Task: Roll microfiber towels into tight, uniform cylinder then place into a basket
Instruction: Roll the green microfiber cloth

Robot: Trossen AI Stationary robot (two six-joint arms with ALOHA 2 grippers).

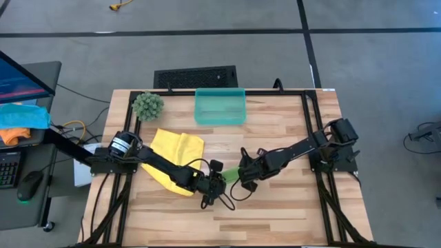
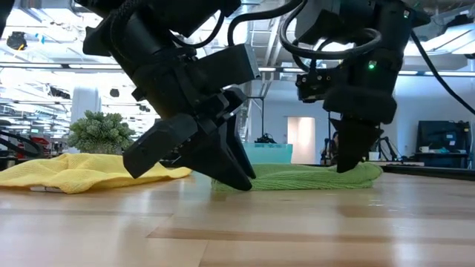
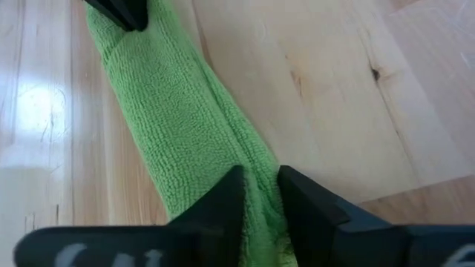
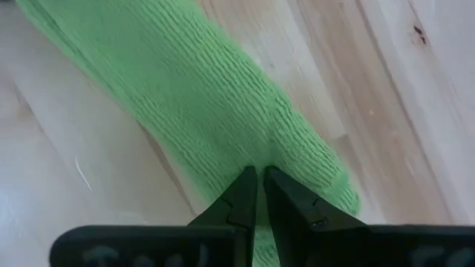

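The lime green towel (image 1: 231,175) lies on the table as a long narrow roll between my two grippers; it also shows in the low view (image 2: 297,176). My left gripper (image 1: 219,182) is shut on its left end, my right gripper (image 1: 242,176) on its right end. The yellow towel (image 1: 176,153) lies crumpled flat on the table to the left, under my left arm. The teal basket (image 1: 220,107) stands at the far edge, apart from both. My left gripper pinches the roll's top (image 3: 256,178) between its two fingers, near the roll's left end. The fingers (image 2: 226,167) come slanting down from above. The roll lies on the table. My right gripper pinches a ridge of cloth on the roll's top (image 4: 278,152) between its two nearly closed fingers, close to the roll's right end (image 4: 343,194). The fingers (image 2: 349,156) point down from above. The roll rests on the table.
A round green spiky plant ball (image 1: 147,105) sits at the table's far left corner. Bare wood lies along the near edge (image 1: 227,220). Blue and orange cloths (image 1: 21,120) lie off the table to the left.
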